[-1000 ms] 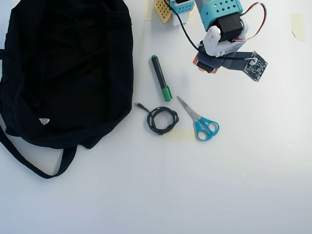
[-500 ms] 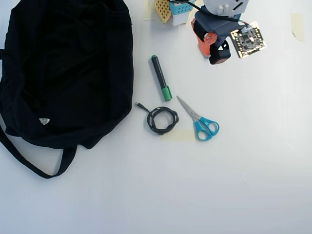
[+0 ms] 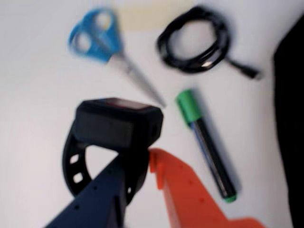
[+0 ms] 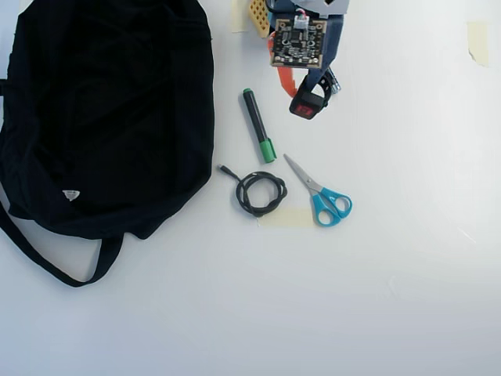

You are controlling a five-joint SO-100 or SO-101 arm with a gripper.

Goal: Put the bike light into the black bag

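Observation:
The bike light (image 3: 118, 122) is a black chunky head with a dark red lens on top and a rubbery ring strap. My gripper (image 3: 141, 161) is shut on its strap, between the dark blue finger and the orange finger. The wrist view is blurred. In the overhead view the bike light (image 4: 307, 106) hangs at the tip of my gripper (image 4: 300, 92), above the table at the top middle. The black bag (image 4: 102, 117) lies floppy at the left with its strap and white label, well apart from the light. Its edge shows at the right of the wrist view (image 3: 290, 118).
A green-capped black marker (image 4: 257, 125) lies between the bag and the gripper. A coiled black cable (image 4: 261, 193) and blue-handled scissors (image 4: 322, 198) lie below it. A strip of tape (image 4: 286, 217) sits under them. The table (image 4: 391, 298) is white.

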